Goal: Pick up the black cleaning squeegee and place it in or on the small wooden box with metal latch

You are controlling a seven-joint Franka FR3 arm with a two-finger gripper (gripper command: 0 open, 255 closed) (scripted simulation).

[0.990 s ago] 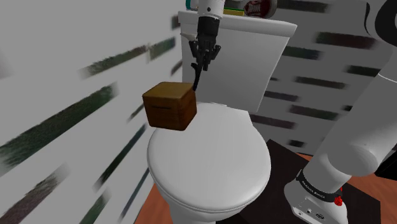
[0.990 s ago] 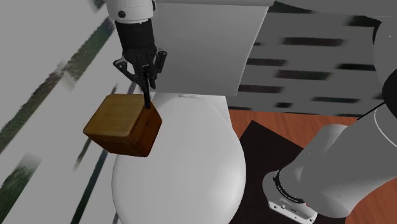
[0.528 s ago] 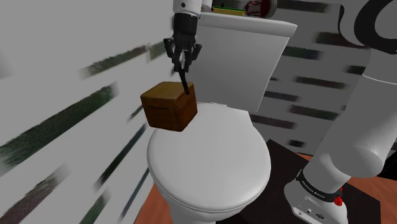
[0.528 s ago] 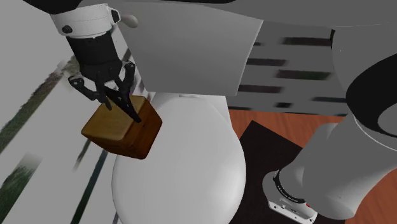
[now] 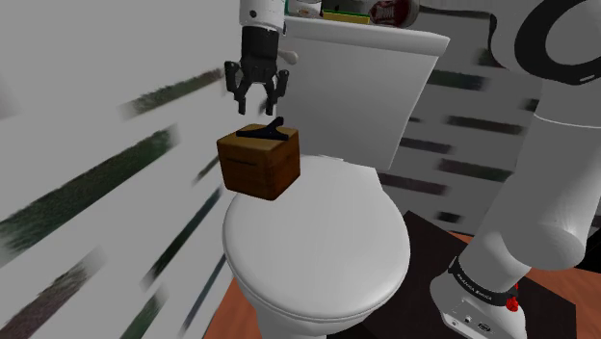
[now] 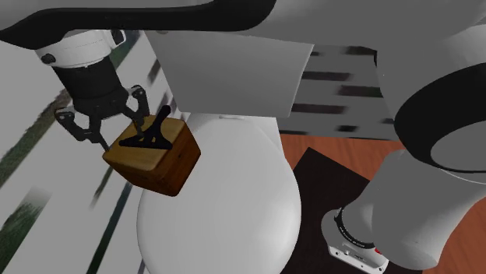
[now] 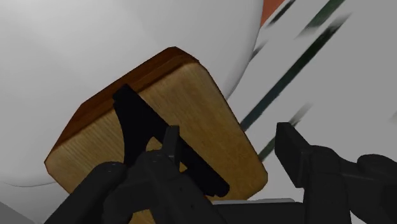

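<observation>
A small brown wooden box (image 5: 258, 166) sits at the back left edge of a white toilet lid (image 5: 323, 246). The black squeegee (image 5: 267, 132) lies flat on the box's top, with its handle pointing toward the tank. My gripper (image 5: 256, 92) hangs just above the box and slightly to the shoulder view's left, open and empty. In the second exterior view the gripper (image 6: 107, 124) stands beside the squeegee (image 6: 152, 136) on the box (image 6: 160, 163), its fingers apart. From the wrist, the squeegee (image 7: 137, 124) lies across the box's pale top (image 7: 184, 108), clear of the gripper (image 7: 232, 162).
The white toilet tank (image 5: 371, 82) rises right behind the box, with small items (image 5: 385, 12) on its top. A streaked wall (image 5: 106, 154) runs along the shoulder view's left. The robot's base (image 5: 477, 289) stands on a dark mat over a wooden floor (image 6: 327, 148).
The gripper carried the squeegee over the box toward the shoulder view's left, then opened and let it go. The squeegee now lies on the box top.
</observation>
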